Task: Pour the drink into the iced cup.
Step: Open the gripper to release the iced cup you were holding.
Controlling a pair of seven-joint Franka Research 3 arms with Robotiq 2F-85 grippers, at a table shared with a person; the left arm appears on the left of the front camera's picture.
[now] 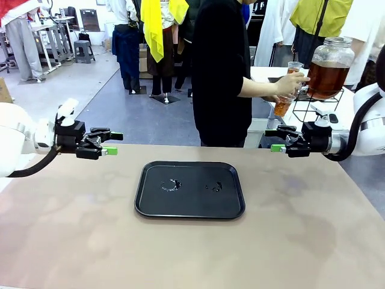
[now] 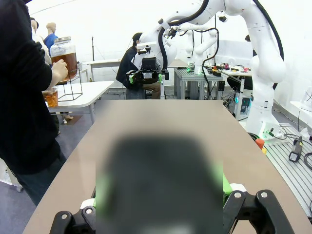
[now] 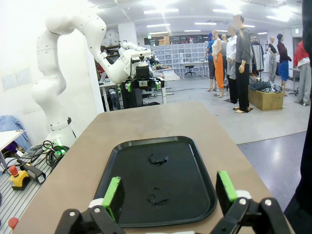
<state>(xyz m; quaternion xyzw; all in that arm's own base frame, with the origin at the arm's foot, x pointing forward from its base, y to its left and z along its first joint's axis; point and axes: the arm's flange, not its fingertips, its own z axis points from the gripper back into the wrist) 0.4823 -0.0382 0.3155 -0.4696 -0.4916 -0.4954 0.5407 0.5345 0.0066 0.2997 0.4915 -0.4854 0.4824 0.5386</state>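
**Both grippers wait empty while the drink is drawn off the bench**

Nearest the front camera is bare brown bench (image 1: 72, 229), and past that a black tray (image 1: 189, 208) lies at its middle with only a few wet marks on it. No cup stands on the tray or anywhere else on the bench.

Left gripper (image 1: 111, 143) hangs over the bench's far left edge and right gripper (image 1: 275, 139) over its far right edge, each pointing inward toward the other. Both have their green-padded jaws spread fully apart and hold nothing. In the right wrist view, the right gripper's fingers (image 3: 113, 194) frame the tray from its near short end.

The drink (image 1: 325, 79) is off the bench altogether: amber liquid in a large glass jar that stands upright on a black wire stand (image 1: 313, 105) on a white side table beyond the far right corner. The person's hand (image 1: 291, 84) is at the jar's front, and a small clear cup (image 1: 282, 106) holding amber liquid is held by the person, seemingly under the tap. Jar and cup both have their long axes vertical, mouths up.

The relation that matters: the drink lies beyond and to the outer side of the right gripper, so the right arm is much the nearer one, and the left is well apart across the full width of the bench. I judge nothing is reachable until the person brings a cup over.
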